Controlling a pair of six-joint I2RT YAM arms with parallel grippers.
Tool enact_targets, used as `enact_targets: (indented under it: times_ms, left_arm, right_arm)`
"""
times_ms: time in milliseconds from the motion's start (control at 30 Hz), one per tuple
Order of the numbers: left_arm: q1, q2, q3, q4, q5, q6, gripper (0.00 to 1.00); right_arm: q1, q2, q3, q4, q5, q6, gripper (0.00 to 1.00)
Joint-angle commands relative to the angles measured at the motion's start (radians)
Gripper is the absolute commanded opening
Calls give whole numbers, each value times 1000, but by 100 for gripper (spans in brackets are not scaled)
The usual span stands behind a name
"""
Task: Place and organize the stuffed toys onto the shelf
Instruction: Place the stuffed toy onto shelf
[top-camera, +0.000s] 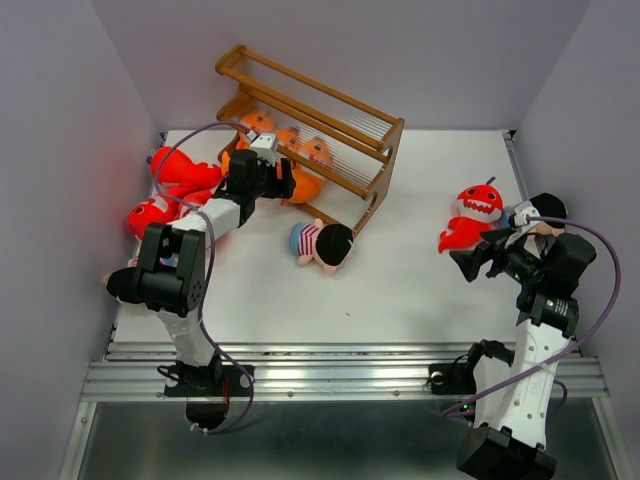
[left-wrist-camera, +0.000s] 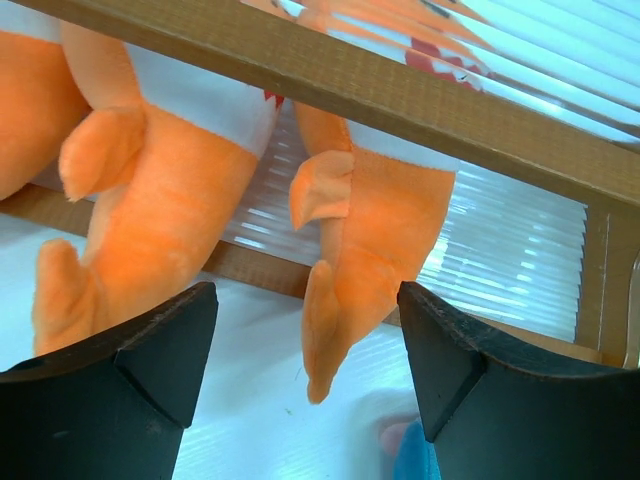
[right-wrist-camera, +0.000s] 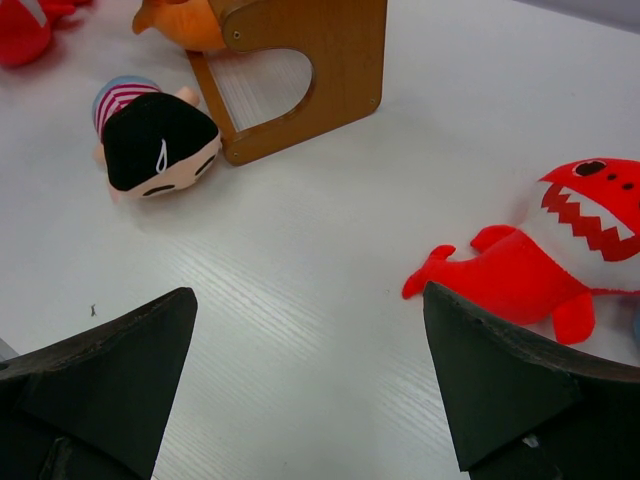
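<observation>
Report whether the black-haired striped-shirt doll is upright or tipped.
Tipped: the black-haired plush doll in a red-white striped shirt lies on the white table.

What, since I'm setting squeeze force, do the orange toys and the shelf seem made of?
Orange toys: soft plush fabric, matte and fuzzy, with a visible nap and stitched fins. Shelf: likely wood, brown with a smooth matte finish and faint grain on the rail; solid or veneer is unclear. Its thin bars look pale and glossy, perhaps metal or plastic.

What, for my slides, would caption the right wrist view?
Open fingers above the table; red shark nearby, striped doll lying beside the shelf.
</observation>
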Motion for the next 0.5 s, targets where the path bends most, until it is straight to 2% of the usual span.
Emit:
enact_targets:
  times_ms: [0,333,367,467]
  left_arm:
    - [8,-97,-36,36,-48,1,84]
    - [8,-349,-107,-9,-127,14,84]
    - [8,-399,-118,-22,-130,14,99]
    - [9,-496,-136,-52,-137,13,99]
  right_arm:
    - [0,-10,16,44,-6,-7,100]
    - [0,-7,16,42,-8,-14,100]
    - [0,-5,14,41,-8,-16,100]
    - [0,-1,14,38,-9,-21,100]
